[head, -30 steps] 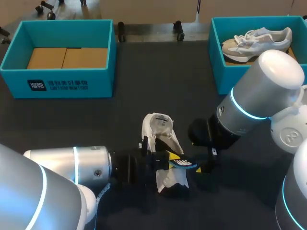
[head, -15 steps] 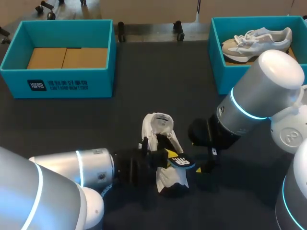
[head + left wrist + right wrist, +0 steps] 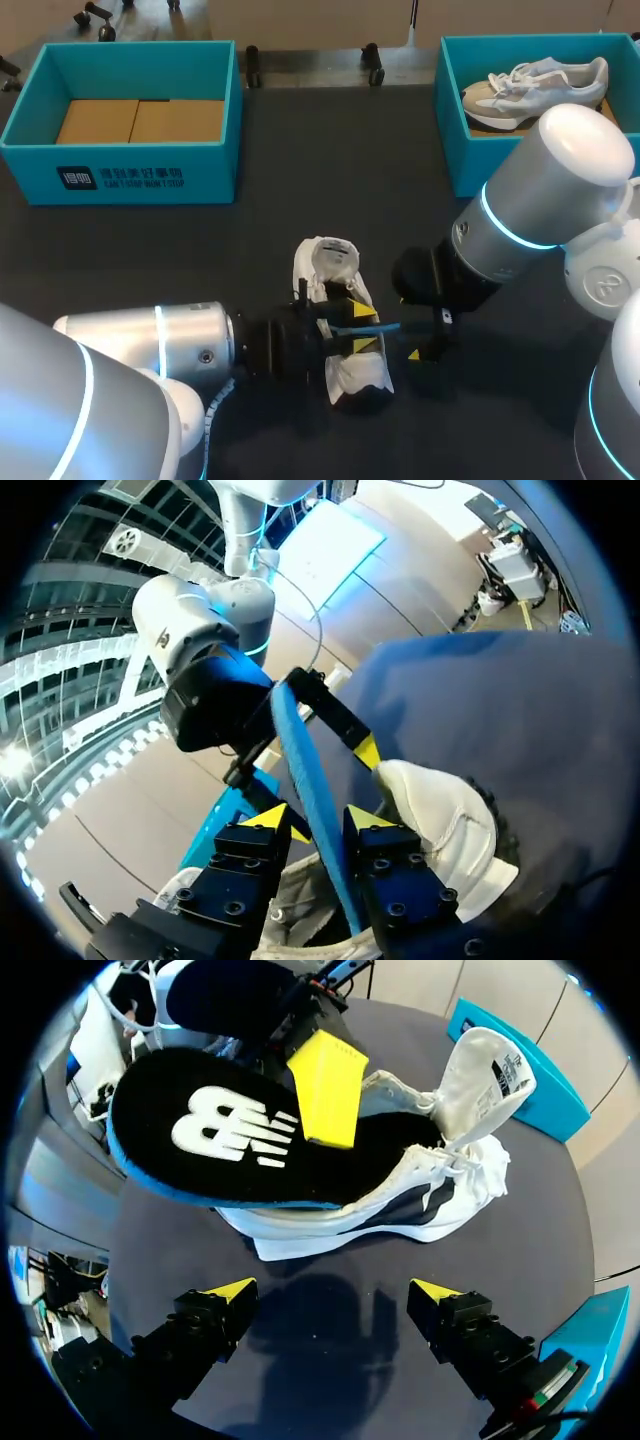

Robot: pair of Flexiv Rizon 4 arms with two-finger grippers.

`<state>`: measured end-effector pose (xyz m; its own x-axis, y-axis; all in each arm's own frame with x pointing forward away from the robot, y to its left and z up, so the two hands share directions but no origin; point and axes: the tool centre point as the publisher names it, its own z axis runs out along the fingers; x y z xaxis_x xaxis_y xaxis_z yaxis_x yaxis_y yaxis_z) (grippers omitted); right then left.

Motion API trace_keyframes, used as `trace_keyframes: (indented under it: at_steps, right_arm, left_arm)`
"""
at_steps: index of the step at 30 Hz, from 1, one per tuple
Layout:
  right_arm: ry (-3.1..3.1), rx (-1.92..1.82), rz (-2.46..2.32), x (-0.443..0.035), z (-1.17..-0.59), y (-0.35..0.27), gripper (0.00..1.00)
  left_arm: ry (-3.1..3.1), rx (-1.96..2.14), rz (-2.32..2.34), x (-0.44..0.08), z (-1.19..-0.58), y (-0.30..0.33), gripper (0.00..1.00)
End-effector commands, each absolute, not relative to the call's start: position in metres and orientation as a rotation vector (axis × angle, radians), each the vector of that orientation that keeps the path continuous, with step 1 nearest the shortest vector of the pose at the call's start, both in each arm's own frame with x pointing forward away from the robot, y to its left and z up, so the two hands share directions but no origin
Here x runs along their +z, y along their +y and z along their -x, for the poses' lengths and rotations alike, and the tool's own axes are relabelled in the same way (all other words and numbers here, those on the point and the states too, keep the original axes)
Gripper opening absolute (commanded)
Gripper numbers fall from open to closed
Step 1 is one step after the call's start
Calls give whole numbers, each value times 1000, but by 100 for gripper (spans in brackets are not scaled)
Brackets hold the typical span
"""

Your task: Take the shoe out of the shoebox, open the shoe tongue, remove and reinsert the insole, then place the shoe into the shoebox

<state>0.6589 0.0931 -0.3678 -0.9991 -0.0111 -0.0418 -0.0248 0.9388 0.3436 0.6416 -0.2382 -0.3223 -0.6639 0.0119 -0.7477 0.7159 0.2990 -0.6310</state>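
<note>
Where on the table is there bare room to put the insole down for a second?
Widest bare table lies between the left shoebox and right shoebox, beyond the shoe. Another patch lies before the left shoebox. Around the shoe it is crowded: the left gripper holds the insole there, the right gripper open alongside.

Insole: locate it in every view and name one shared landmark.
Head view: insole, a thin blue strip over the shoe, in the left claw.
Left wrist view: insole edge-on, gripped in that claw.
Right wrist view: insole black face up, ahead of the right claw, over the shoe.
Landmark: the white shoe.
</note>
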Motion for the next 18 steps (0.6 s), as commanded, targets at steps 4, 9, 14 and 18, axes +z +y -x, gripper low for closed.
trace_keyframes:
  at_steps: [4,9,14,18]
  right_arm:
    - [3053,545,28,-368,-658,93,100]
    - [3053,545,28,-368,-658,93,100]
    - [3053,545,28,-368,-658,93,100]
    - [3053,545,28,-368,-658,93,100]
  left_arm:
    - [1921,-1392,-670,-316,-629,-236,0]
    - [1901,-1331,-700,-326,-630,-237,0]
    - [1879,-1239,-736,-335,-640,-234,0]
    - [1881,-1173,-753,-342,-650,-232,0]
